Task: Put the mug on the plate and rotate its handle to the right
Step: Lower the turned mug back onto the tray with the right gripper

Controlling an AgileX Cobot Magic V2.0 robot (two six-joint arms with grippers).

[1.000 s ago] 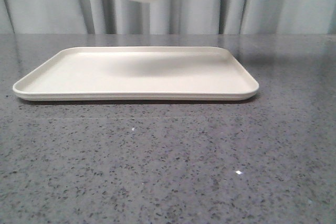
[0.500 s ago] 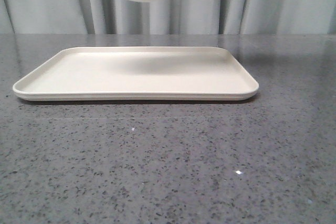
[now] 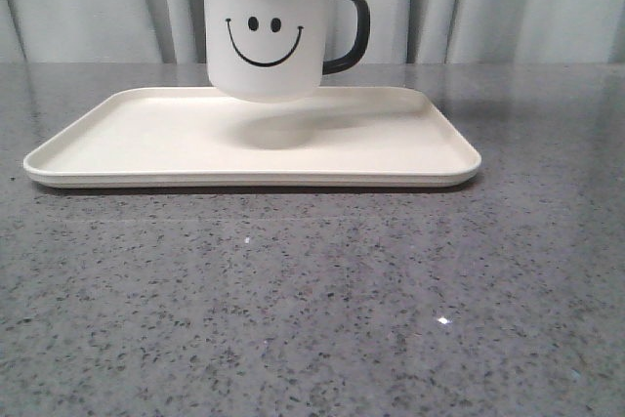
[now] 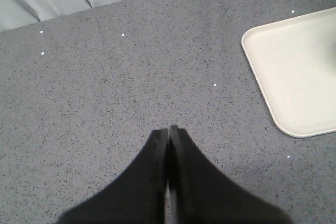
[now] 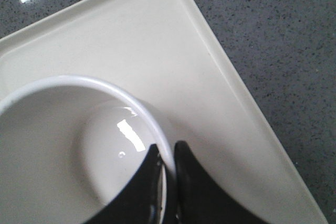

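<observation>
- The mug [image 3: 262, 31] hangs in the air just above the middle of the plate [image 3: 117, 148]; its base is clear of the plate's surface and a soft shadow lies under it.
- The right gripper [image 5: 168, 153] is clamped on the mug's rim, one finger inside the cup and one outside, as the right wrist view shows.
- The left gripper [image 4: 168, 132] hovers over bare tabletop [image 4: 105, 87] with its fingers pressed together on nothing, well apart from the plate's corner.
- The step in hand looks like the lowering of the mug onto the plate; placement is not yet done.
- The handle [image 3: 350, 31] already points to the right in the front view, with the smiley face turned to the camera, so little or no turning seems left.
- The next move calls for a straight descent until the base sits flat, then an opening of the fingers and a lift clear of the rim without tipping the cup.
- Room is generous: the mug sits over the plate's flat middle, away from the low raised edge on every side, and the tabletop [image 3: 312, 300] in front of the plate offers open space.
</observation>
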